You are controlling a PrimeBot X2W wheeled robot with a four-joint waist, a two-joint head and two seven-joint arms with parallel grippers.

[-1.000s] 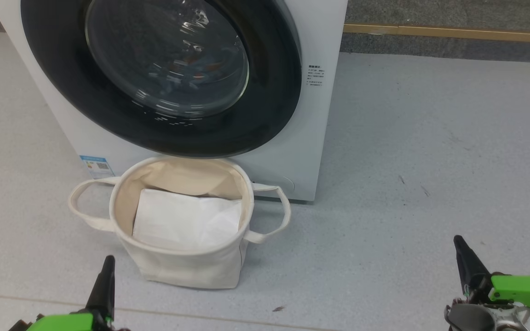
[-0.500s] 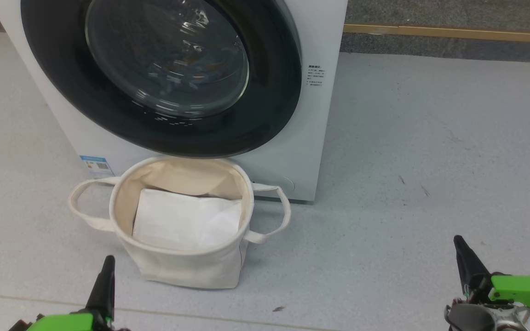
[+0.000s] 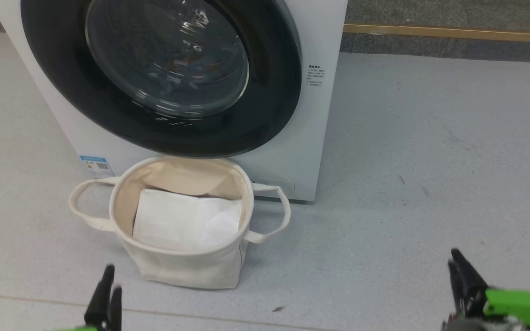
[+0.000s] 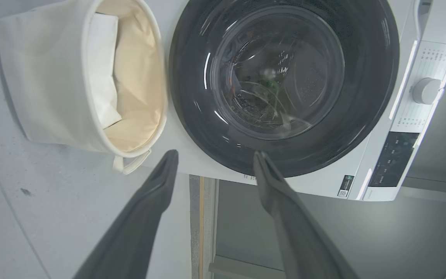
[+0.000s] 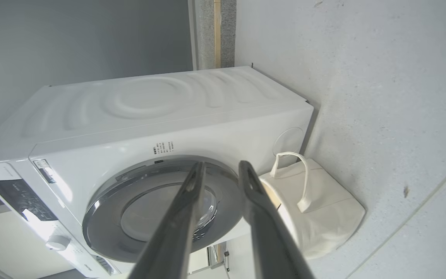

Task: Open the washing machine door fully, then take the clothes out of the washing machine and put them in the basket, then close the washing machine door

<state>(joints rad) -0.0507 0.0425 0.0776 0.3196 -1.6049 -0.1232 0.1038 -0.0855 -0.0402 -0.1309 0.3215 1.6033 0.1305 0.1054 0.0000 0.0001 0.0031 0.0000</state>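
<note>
- The washing machine door (image 3: 168,59) sits shut against the washing machine (image 3: 313,138). The clothes (image 3: 190,59) are behind its glass, only dim orange flecks showing.
- The basket (image 3: 191,269) stands directly below the door, holding just a white sheet (image 3: 182,220).
- Left gripper (image 3: 111,285) is low and below the door's left half, on the near side of the basket — fingers spread wide, holding nothing.
- Right gripper (image 3: 458,269) is well off to the door's right, with its fingers parted by a narrower gap, also empty.
- From both, the door lies ahead and upward. The left looks nearer to me, though I cannot tell which edge carries the handle.
</note>
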